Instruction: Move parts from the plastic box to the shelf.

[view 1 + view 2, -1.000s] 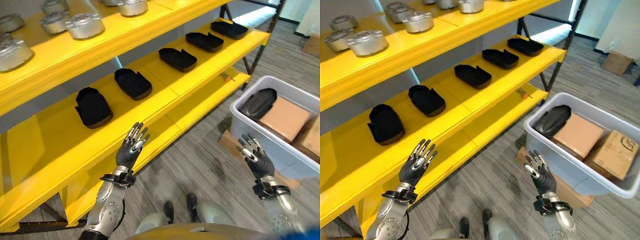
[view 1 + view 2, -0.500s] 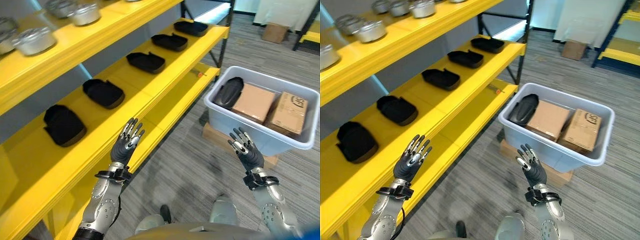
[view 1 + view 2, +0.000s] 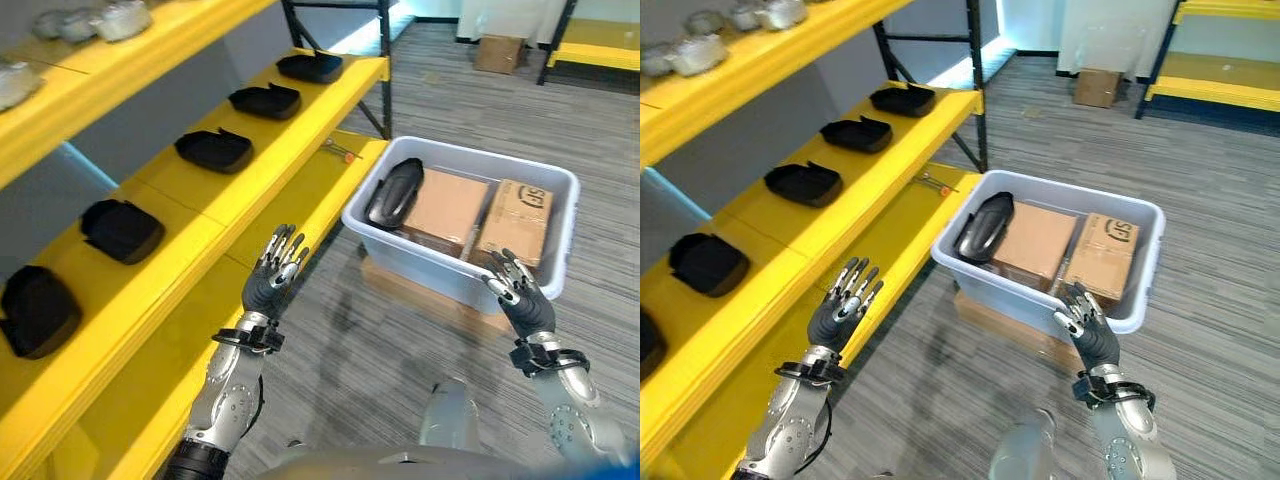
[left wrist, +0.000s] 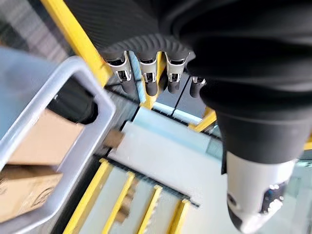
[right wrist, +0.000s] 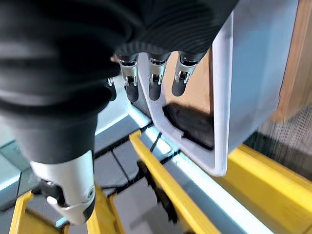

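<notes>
facing the plastic box [image 3: 1140, 290]: black part [image 3: 983, 228] lies lengthwise at its shelf-side end, beyond both empty spread hands; left hand [image 3: 840, 310], right hand [image 3: 1087, 328] nearer box.

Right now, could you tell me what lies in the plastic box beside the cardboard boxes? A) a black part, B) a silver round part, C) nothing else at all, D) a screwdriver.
A: a black part leans in the shelf-side end of the plastic box, next to two cardboard boxes, while both the left hand and the right hand are open and hold nothing.
</notes>
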Motion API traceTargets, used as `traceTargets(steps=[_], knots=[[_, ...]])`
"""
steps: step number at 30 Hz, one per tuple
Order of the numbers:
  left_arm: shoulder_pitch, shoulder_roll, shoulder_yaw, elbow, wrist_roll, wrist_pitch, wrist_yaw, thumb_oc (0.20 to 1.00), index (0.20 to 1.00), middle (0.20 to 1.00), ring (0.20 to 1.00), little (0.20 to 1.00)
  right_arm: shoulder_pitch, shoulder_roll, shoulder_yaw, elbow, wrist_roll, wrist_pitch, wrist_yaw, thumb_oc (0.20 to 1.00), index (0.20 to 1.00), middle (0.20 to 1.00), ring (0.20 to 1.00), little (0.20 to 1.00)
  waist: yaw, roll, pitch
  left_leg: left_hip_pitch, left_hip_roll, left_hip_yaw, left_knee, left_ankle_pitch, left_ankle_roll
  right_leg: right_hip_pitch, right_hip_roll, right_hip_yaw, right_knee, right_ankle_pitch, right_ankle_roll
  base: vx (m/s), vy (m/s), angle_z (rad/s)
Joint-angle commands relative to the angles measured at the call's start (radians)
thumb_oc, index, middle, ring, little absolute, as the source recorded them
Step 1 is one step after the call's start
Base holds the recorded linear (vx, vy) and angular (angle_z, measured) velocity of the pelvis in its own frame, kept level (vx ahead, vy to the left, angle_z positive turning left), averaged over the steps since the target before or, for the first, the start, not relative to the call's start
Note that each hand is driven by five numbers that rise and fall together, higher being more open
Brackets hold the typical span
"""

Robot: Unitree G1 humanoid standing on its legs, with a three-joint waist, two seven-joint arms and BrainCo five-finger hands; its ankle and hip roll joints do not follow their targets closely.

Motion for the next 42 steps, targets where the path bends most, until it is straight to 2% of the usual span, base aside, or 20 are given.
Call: traceTargets(steps=[1, 2, 3, 7, 8, 10, 11, 12, 16, 17, 19, 25, 27, 30, 33, 37, 38, 40, 41, 42], knots=[[0.0, 0.063, 0.055, -0.077, 0.0, -0.065, 0.007, 1.0, 1.0, 1.0, 1.0, 1.0, -0.015, 0.045, 0.004, -0.058, 0.03, -0.056, 0.008, 1.0, 1.0, 1.0, 1.0, 1.0, -0.011, -0.05, 0.0, 0.096, -0.011, -0.012, 0.185, -0.017, -0.072, 0.151, 0.106, -0.049, -0.277, 0.128, -0.007, 0.12, -0.199, -0.41], [0.01, 0.066, 0.06, -0.076, 0.001, -0.065, 0.008, 1.0, 1.0, 1.0, 1.0, 1.0, -0.015, 0.04, 0.008, -0.055, 0.032, -0.059, 0.007, 1.0, 1.0, 1.0, 1.0, 1.0, -0.002, -0.056, 0.001, 0.059, 0.002, -0.031, 0.294, 0.058, -0.073, 0.168, 0.141, -0.042, -0.284, 0.106, -0.034, 0.28, -0.456, -0.76], [0.032, 0.067, 0.067, -0.079, -0.008, -0.059, 0.008, 1.0, 1.0, 1.0, 1.0, 1.0, -0.01, 0.034, 0.012, -0.056, 0.046, -0.061, 0.008, 1.0, 1.0, 1.0, 1.0, 1.0, 0.031, -0.092, 0.01, -0.06, -0.014, -0.101, 0.541, 0.148, -0.046, 0.229, 0.195, -0.014, -0.33, 0.088, -0.087, 0.28, -0.443, -0.95], [0.063, 0.069, 0.069, -0.086, -0.009, -0.05, 0.009, 1.0, 1.0, 1.0, 1.0, 1.0, 0.013, 0.025, -0.002, -0.067, 0.053, -0.056, 0.017, 1.0, 1.0, 1.0, 1.0, 1.0, 0.069, -0.136, 0.034, -0.197, -0.097, -0.156, 0.69, 0.098, -0.009, 0.302, 0.234, 0.044, -0.393, 0.082, -0.111, 0.2, -0.196, -1.03], [0.072, 0.069, 0.066, -0.086, -0.008, -0.049, 0.009, 1.0, 1.0, 1.0, 1.0, 1.0, 0.022, 0.027, -0.007, -0.063, 0.059, -0.057, 0.016, 1.0, 1.0, 1.0, 1.0, 1.0, 0.084, -0.142, 0.039, -0.252, -0.123, -0.161, 0.659, 0.059, 0.005, 0.325, 0.239, 0.065, -0.409, 0.08, -0.105, 0.25, 0.073, -0.65], [0.09, 0.071, 0.072, -0.089, -0.012, -0.05, 0.006, 1.0, 1.0, 1.0, 1.0, 1.0, 0.025, 0.027, -0.012, -0.054, 0.057, -0.063, 0.018, 1.0, 1.0, 1.0, 1.0, 1.0, 0.103, -0.142, 0.053, -0.311, -0.09, -0.169, 0.539, 0.056, 0.004, 0.369, 0.241, 0.092, -0.427, 0.071, -0.092, 0.25, 0.098, -0.51], [0.098, 0.074, 0.073, -0.091, -0.017, -0.05, -0.001, 1.0, 1.0, 1.0, 1.0, 1.0, 0.026, 0.025, -0.014, -0.042, 0.058, -0.064, 0.021, 1.0, 1.0, 1.0, 1.0, 1.0, 0.109, -0.139, 0.053, -0.3, -0.063, -0.168, 0.465, 0.076, -0.005, 0.38, 0.242, 0.103, -0.426, 0.066, -0.086, 0.31, 0.215, -0.9], [0.103, 0.083, 0.079, -0.091, -0.009, -0.055, 0.002, 1.0, 1.0, 1.0, 1.0, 1.0, 0.026, 0.021, -0.007, -0.036, 0.052, -0.067, 0.022, 1.0, 1.0, 1.0, 1.0, 1.0, 0.14, -0.122, 0.06, -0.295, -0.038, -0.227, 0.239, 0.138, -0.03, 0.411, 0.25, 0.132, -0.419, 0.039, -0.07, 0.31, 0.215, -0.94], [0.096, 0.086, 0.082, -0.081, 0.006, -0.059, 0.004, 1.0, 1.0, 1.0, 1.0, 1.0, 0.034, 0.022, -0.012, -0.034, 0.049, -0.066, 0.022, 1.0, 1.0, 1.0, 1.0, 1.0, 0.141, -0.102, 0.052, -0.267, 0.025, -0.209, 0.072, 0.207, -0.073, 0.456, 0.239, 0.148, -0.413, 0.004, -0.049, 0.3, 0.253, -0.83], [0.099, 0.077, 0.078, -0.073, 0.017, -0.061, 0.002, 1.0, 1.0, 1.0, 1.0, 1.0, 0.034, 0.03, -0.002, -0.025, 0.036, -0.051, 0.035, 1.0, 1.0, 1.0, 1.0, 1.0, 0.153, -0.089, 0.037, -0.215, -0.006, -0.272, 0.061, 0.142, -0.059, 0.454, 0.217, 0.168, -0.398, -0.006, -0.026, 0.17, 0.25, -0.26], [0.096, 0.076, 0.081, -0.077, 0.014, -0.056, 0.0, 1.0, 1.0, 1.0, 1.0, 1.0, 0.039, 0.036, -0.008, -0.033, 0.041, -0.044, 0.039, 1.0, 1.0, 1.0, 1.0, 1.0, 0.147, -0.088, 0.022, -0.212, -0.028, -0.28, 0.066, 0.119, -0.057, 0.454, 0.202, 0.165, -0.399, 0.007, -0.021, 0.18, 0.211, -0.34], [0.088, 0.101, 0.084, -0.081, 0.003, -0.052, -0.012, 1.0, 1.0, 1.0, 1.0, 1.0, 0.057, 0.069, -0.022, -0.046, 0.04, -0.02, 0.056, 1.0, 1.0, 1.0, 1.0, 1.0, 0.129, -0.108, -0.014, -0.2, -0.106, -0.21, 0.137, 0.016, -0.032, 0.505, 0.103, 0.167, -0.447, 0.062, 0.038, 0.17, 0.225, 0.12], [0.079, 0.115, 0.085, -0.074, 0.01, -0.05, 0.0, 1.0, 1.0, 1.0, 1.0, 1.0, 0.044, 0.076, -0.008, -0.049, 0.031, -0.012, 0.058, 1.0, 1.0, 1.0, 1.0, 1.0, 0.129, -0.126, -0.034, -0.211, -0.155, -0.182, 0.204, -0.053, -0.008, 0.505, 0.045, 0.175, -0.454, 0.124, 0.07, 0.14, 0.271, 0.05], [0.076, 0.119, 0.083, -0.074, 0.016, -0.051, 0.004, 1.0, 1.0, 1.0, 1.0, 1.0, 0.035, 0.08, -0.003, -0.043, 0.028, -0.011, 0.059, 1.0, 1.0, 1.0, 1.0, 1.0, 0.129, -0.131, -0.04, -0.214, -0.175, -0.175, 0.228, -0.079, 0.009, 0.496, 0.028, 0.186, -0.448, 0.153, 0.079, 0.06, 0.158, 0.04], [0.063, 0.121, 0.074, -0.068, 0.02, -0.052, 0.014, 1.0, 1.0, 1.0, 1.0, 1.0, 0.023, 0.088, 0.001, -0.039, 0.027, -0.011, 0.054, 1.0, 1.0, 1.0, 1.0, 1.0, 0.126, -0.136, -0.047, -0.209, -0.21, -0.175, 0.236, -0.107, 0.036, 0.48, 0.005, 0.21, -0.425, 0.22, 0.091, 0.05, 0.177, -0.12], [0.054, 0.122, 0.071, -0.061, 0.034, -0.054, 0.036, 1.0, 1.0, 1.0, 1.0, 1.0, -0.01, 0.1, 0.025, -0.028, 0.018, -0.017, 0.042, 1.0, 1.0, 1.0, 1.0, 1.0, 0.129, -0.117, -0.035, -0.153, -0.244, -0.168, 0.19, -0.122, 0.088, 0.366, 0.002, 0.229, -0.271, 0.385, 0.074, 0.02, 0.201, 0.0], [0.054, 0.122, 0.071, -0.061, 0.034, -0.054, 0.036, 1.0, 1.0, 1.0, 1.0, 1.0, -0.011, 0.1, 0.025, -0.027, 0.018, -0.018, 0.042, 1.0, 1.0, 1.0, 1.0, 1.0, 0.131, -0.117, -0.034, -0.152, -0.244, -0.167, 0.189, -0.122, 0.088, 0.365, 0.002, 0.231, -0.269, 0.384, 0.074, -0.02, 0.221, -0.04], [0.052, 0.116, 0.077, -0.054, 0.044, -0.049, 0.041, 1.0, 1.0, 1.0, 1.0, 1.0, -0.025, 0.106, 0.038, -0.029, 0.019, -0.018, 0.037, 1.0, 1.0, 1.0, 1.0, 1.0, 0.13, -0.09, -0.022, -0.101, -0.249, -0.14, 0.129, -0.114, 0.108, 0.318, 0.03, 0.089, -0.188, 0.301, 0.051, 0.02, 0.257, -0.59], [0.052, 0.116, 0.077, -0.054, 0.044, -0.049, 0.041, 1.0, 1.0, 1.0, 1.0, 1.0, -0.025, 0.106, 0.038, -0.029, 0.019, -0.018, 0.037, 1.0, 1.0, 1.0, 1.0, 1.0, 0.128, -0.091, -0.02, -0.098, -0.25, -0.142, 0.127, -0.114, 0.107, 0.32, 0.029, 0.087, -0.184, 0.296, 0.051, 0.07, 0.253, -0.72], [0.056, 0.112, 0.079, -0.047, 0.04, -0.045, 0.039, 1.0, 1.0, 1.0, 1.0, 1.0, -0.031, 0.094, 0.046, -0.025, 0.03, -0.016, 0.042, 1.0, 1.0, 1.0, 1.0, 1.0, 0.117, -0.088, -0.028, -0.067, -0.25, -0.125, 0.078, -0.101, 0.112, 0.289, 0.131, 0.044, -0.213, 0.188, 0.026, 0.06, 0.074, -0.27]])
